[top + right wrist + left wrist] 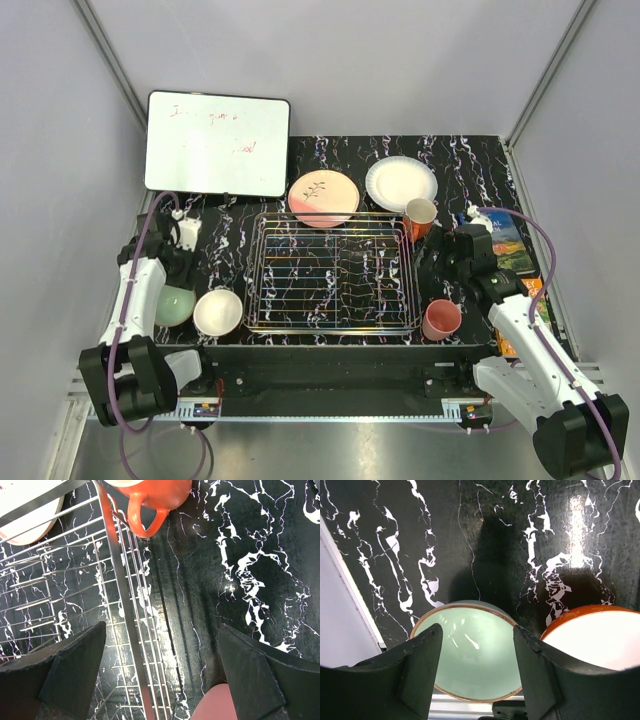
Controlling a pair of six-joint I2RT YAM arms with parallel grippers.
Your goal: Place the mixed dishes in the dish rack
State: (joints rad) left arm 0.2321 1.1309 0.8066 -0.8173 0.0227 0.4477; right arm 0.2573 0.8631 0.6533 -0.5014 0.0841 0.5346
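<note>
The silver wire dish rack (333, 272) stands mid-table, and nothing shows inside it. The pale green bowl (173, 305) and the white-inside orange bowl (217, 312) sit left of it. My left gripper (172, 280) hangs open just above the green bowl (470, 665), its fingers (420, 665) straddling it; the orange bowl (595, 635) is beside it. The leaf-sprig plate (323, 198) and the white plate (401, 183) lie behind the rack. My right gripper (428, 270) is open and empty over the rack's right rim (120, 600), between the orange mug (419, 217) and the pink cup (441, 319).
A whiteboard (218, 143) leans at the back left. Colourful books (510, 245) lie at the right edge beside my right arm. Grey walls close in on both sides. The table's left edge (350, 590) runs close to the green bowl.
</note>
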